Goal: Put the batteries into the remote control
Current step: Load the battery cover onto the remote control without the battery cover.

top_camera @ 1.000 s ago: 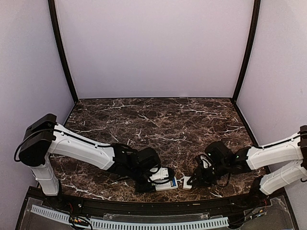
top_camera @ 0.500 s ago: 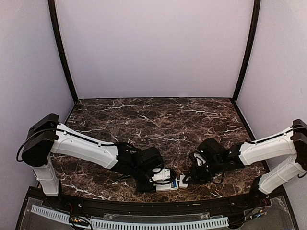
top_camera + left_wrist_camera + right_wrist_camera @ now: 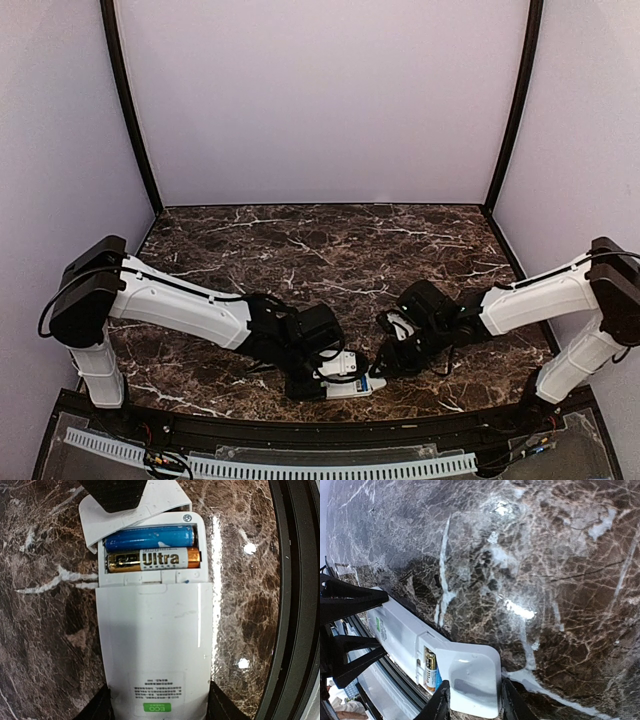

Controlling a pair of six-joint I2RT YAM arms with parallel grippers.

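The white remote control lies back-up on the marble, its green mark near my left gripper, which is shut on its lower end. Its battery bay is open and holds two batteries: a blue cell and a gold cell marked "Ultra". My right gripper is part open around the white battery cover, tilted against the bay end of the remote. In the top view the remote sits near the front edge between the left gripper and the right gripper.
The black table rim runs close beside the remote on the front side. Dark marble table stretches back to the pale walls. Both arms reach in low from either side.
The right gripper has moved left with the battery cover, from beside the remote's end to up against the open bay. The left gripper and remote have stayed in place.
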